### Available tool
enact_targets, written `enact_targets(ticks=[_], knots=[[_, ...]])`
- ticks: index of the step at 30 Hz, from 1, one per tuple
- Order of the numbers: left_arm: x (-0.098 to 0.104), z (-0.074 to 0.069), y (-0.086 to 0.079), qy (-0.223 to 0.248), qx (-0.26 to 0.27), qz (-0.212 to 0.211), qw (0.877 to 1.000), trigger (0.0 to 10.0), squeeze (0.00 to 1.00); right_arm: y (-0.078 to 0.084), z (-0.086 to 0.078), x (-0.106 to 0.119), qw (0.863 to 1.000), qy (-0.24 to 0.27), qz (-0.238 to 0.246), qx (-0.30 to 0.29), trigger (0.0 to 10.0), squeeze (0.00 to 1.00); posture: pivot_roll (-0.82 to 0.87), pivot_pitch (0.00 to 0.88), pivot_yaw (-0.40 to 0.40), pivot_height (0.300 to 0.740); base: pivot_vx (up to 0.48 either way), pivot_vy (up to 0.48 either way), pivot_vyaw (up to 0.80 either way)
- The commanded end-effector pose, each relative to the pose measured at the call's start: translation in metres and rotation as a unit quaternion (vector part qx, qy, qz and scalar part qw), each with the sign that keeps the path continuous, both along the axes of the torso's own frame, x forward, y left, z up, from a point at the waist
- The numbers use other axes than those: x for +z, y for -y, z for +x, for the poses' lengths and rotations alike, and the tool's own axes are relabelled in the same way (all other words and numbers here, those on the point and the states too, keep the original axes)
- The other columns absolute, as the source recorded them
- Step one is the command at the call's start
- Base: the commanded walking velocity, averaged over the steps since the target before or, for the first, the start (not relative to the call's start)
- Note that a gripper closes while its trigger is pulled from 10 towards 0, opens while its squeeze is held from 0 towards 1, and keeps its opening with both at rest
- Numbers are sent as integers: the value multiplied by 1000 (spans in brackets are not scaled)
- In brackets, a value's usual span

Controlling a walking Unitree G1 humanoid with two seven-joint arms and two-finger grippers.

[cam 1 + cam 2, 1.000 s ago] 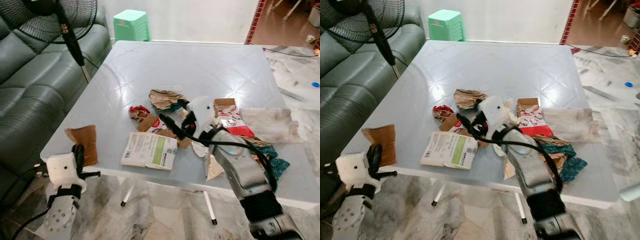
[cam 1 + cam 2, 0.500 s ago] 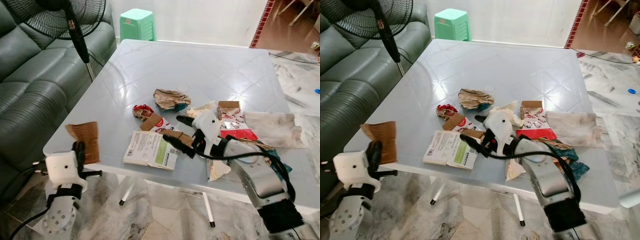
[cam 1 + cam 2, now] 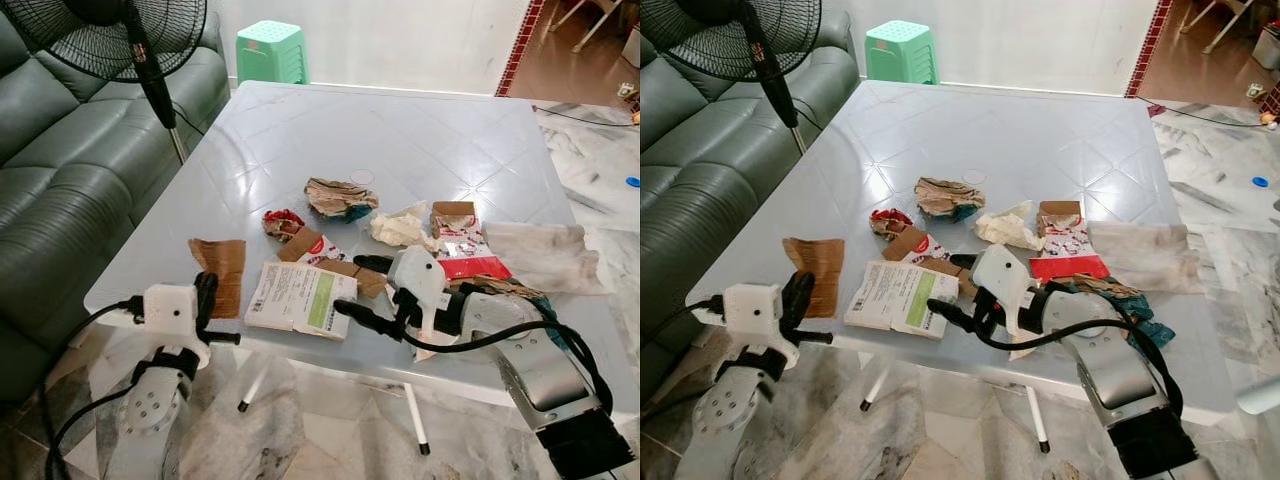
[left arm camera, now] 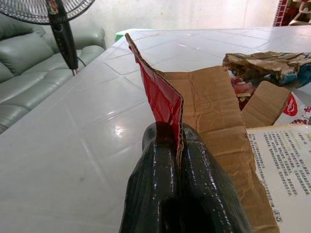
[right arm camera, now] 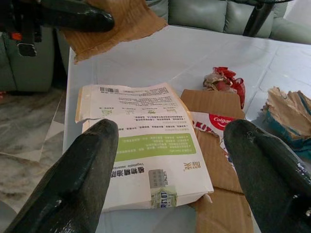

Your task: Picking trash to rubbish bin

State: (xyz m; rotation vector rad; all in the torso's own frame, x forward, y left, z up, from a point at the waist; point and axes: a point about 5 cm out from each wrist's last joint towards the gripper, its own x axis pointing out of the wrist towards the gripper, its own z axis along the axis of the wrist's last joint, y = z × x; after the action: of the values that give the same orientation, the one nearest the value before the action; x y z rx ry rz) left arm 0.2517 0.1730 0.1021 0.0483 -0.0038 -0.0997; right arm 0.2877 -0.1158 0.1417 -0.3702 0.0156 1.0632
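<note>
The left pincer [image 4: 177, 145] pinches a brown cardboard scrap [image 4: 214, 111] whose red underside its wrist view reveals, while the right pincer [image 5: 170, 160] spreads above the printed carton [image 5: 141, 141].

fan head [image 3: 95, 30] cropped, right arm [image 3: 560, 400] cut off

One table [image 3: 300, 130], one fan [image 3: 110, 40], one green stool [image 3: 272, 50]. One sofa [image 3: 60, 200]. Two grippers: left [image 3: 207, 300], right [image 3: 362, 290].
</note>
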Motion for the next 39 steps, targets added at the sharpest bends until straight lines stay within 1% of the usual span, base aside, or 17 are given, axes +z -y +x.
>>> enact_targets(ticks=[1,4,7,9,10,11,14,17,21,23,28,29,30,31,35,38,39], knots=[[3,4,15,8,-41,6,999,0,0,-1,-2,2,1000,-5,-4,19,10000,0,-5,31,4,740,0,0,0],[5,5,19,12,-55,18,998,0,0,0,-4,0,1000,-9,-9,24,10000,0,-4,34,6,740,0,0,0],[5,6,17,12,-50,19,998,0,0,0,2,-5,1000,-5,-12,5,10000,0,-3,37,8,740,0,0,0],[6,9,17,14,-47,20,999,0,0,-1,15,-4,999,12,-4,-42,10000,0,1,41,9,740,0,0,0],[6,9,17,14,-47,20,999,0,0,-1,15,-4,999,12,-4,-42,10000,0,1,41,9,740,0,0,0],[9,12,17,21,-44,19,999,0,0,-1,29,-1,996,34,-2,-83,10000,0,7,44,10,740,0,0,0],[14,15,18,32,-38,18,999,0,0,-3,44,8,992,58,9,-115,10000,0,14,49,10,740,0,0,0],[20,16,21,48,-36,12,998,0,0,-6,57,19,985,100,4,-142,10000,0,29,63,6,740,0,0,0],[25,16,27,60,-40,10,997,0,0,-7,73,26,974,114,10,-193,10000,0,43,74,3,740,0,0,0],[27,16,31,62,-41,5,997,0,0,-12,82,24,970,122,1,-211,10000,0,61,88,4,740,0,0,0],[28,14,36,59,-57,8,997,0,0,-21,89,23,968,117,7,-220,10000,0,85,94,1,740,0,0,0],[30,12,37,62,-59,11,996,0,0,-22,93,21,966,122,-16,-227,10000,0,121,98,-4,740,0,0,0],[30,12,37,62,-59,11,996,0,0,-22,93,21,966,122,-16,-227,10000,0,121,98,-4,740,0,0,0],[32,9,35,64,-59,12,996,0,0,-20,95,19,963,121,-28,-238,10000,0,139,99,-6,740,0,0,0],[32,1,29,60,-52,19,997,0,0,-9,101,18,954,112,-33,-277,10000,0,179,101,-8,740,0,0,0],[31,-6,24,55,-45,24,997,0,0,-1,103,12,943,126,-74,-300,10000,0,199,106,-8,740,0,0,0],[31,-6,23,53,-44,24,997,0,0,2,104,11,940,122,-77,-310,10000,0,199,106,-8,740,0,0,0]])
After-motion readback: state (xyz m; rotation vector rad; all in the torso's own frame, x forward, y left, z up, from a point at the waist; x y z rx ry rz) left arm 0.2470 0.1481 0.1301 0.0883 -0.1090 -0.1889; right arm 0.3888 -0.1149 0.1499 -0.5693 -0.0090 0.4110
